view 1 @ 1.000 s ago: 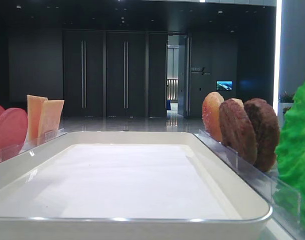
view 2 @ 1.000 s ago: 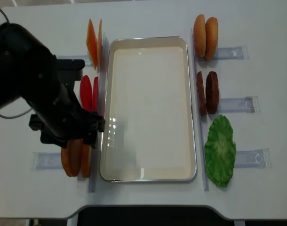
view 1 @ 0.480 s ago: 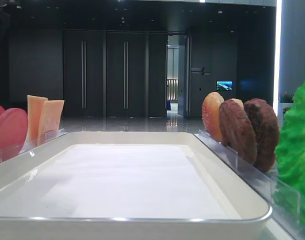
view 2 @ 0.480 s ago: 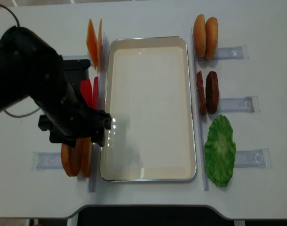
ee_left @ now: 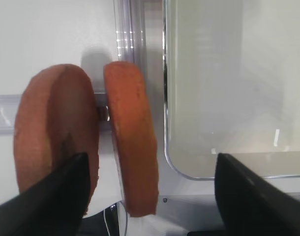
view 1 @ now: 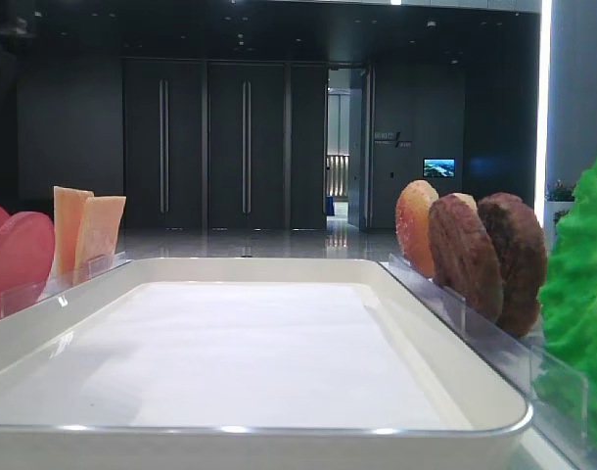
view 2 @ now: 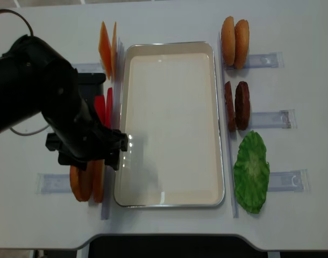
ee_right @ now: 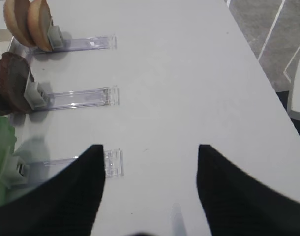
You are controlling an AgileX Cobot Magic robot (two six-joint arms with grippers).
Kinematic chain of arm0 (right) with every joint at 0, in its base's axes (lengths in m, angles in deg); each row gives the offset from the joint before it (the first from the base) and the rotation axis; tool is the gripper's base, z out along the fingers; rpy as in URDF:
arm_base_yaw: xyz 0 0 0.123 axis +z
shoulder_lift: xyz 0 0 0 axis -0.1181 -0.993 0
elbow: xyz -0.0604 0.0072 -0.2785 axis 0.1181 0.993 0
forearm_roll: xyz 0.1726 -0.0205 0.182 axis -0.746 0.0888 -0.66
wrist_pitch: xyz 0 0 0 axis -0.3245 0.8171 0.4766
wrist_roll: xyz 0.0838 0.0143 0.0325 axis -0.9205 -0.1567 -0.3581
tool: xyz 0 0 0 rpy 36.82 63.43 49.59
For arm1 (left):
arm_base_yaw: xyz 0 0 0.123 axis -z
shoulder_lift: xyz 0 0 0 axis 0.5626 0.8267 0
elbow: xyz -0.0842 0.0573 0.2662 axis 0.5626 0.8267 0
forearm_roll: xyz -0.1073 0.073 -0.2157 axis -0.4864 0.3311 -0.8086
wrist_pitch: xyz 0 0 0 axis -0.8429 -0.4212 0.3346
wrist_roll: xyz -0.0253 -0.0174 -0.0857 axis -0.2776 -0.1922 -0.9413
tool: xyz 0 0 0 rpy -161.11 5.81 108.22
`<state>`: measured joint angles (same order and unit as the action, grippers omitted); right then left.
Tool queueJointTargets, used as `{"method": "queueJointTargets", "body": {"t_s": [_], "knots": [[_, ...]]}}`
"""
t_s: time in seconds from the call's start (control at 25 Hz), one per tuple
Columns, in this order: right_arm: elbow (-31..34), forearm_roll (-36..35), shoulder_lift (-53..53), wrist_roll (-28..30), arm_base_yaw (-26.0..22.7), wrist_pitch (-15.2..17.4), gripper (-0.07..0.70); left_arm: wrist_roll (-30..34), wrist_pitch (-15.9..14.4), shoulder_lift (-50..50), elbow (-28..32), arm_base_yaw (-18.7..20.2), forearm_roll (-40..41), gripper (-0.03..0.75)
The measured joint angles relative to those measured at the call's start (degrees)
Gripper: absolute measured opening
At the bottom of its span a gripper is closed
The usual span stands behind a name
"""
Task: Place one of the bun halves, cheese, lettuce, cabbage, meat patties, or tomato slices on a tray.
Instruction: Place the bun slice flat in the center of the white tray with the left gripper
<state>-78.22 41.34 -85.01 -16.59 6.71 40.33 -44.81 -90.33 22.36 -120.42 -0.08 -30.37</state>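
Observation:
The white tray [view 2: 169, 51] lies in the middle with nothing on it and fills the low exterior view as tray [view 1: 259, 343]. My left gripper [ee_left: 150, 196] is open above two upright bun halves [ee_left: 133, 147] beside the tray's corner [ee_left: 189, 169]; the right-hand disc stands between its fingers and the left-hand one sits partly behind the left finger [ee_left: 56, 196]. From overhead my left arm [view 2: 56, 102] covers those bun halves [view 2: 86, 183] in part. My right gripper [ee_right: 150, 187] is open over bare table, out of the overhead view.
Left of the tray stand cheese [view 2: 107, 43] and tomato slices [view 2: 103, 105]. On the right are more bun halves [view 2: 234, 35], meat patties [view 2: 236, 105] and lettuce [view 2: 251, 171], each at a clear holder strip [ee_right: 76, 98]. The table edge runs close on the right.
My left arm has moved down a little over the bun halves at the lower left. Nothing else has moved.

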Motion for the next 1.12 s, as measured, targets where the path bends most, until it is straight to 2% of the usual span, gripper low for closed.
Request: {"method": "queueJointTargets", "body": {"t_s": [0.2, 0.44, 0.6, 0.84, 1.0, 1.12], "knots": [[0.0, 0.0, 0.0, 0.0, 0.0, 0.0, 0.399, 0.0, 0.04, 1.33, 0.0, 0.0, 0.04, 0.594], [0.0, 0.0, 0.0, 0.0, 0.0, 0.0, 0.399, 0.7, 0.17, 2.6, 0.0, 0.0, 0.31, 0.533], [0.0, 0.0, 0.0, 0.0, 0.0, 0.0, 0.399, 0.76, 0.24, 2.6, 0.0, 0.0, 1.63, 0.403], [0.0, 0.0, 0.0, 0.0, 0.0, 0.0, 0.399, 1.05, -2.93, 2.6, 0.0, 0.0, 3.49, 0.18], [0.0, 0.0, 0.0, 0.0, 0.0, 0.0, 0.399, 1.56, -5.24, 2.6, 0.0, 0.0, 4.53, 0.147], [0.0, 0.0, 0.0, 0.0, 0.0, 0.0, 0.399, 2.32, -5.49, 2.6, 0.0, 0.0, 4.55, 0.146]]}}
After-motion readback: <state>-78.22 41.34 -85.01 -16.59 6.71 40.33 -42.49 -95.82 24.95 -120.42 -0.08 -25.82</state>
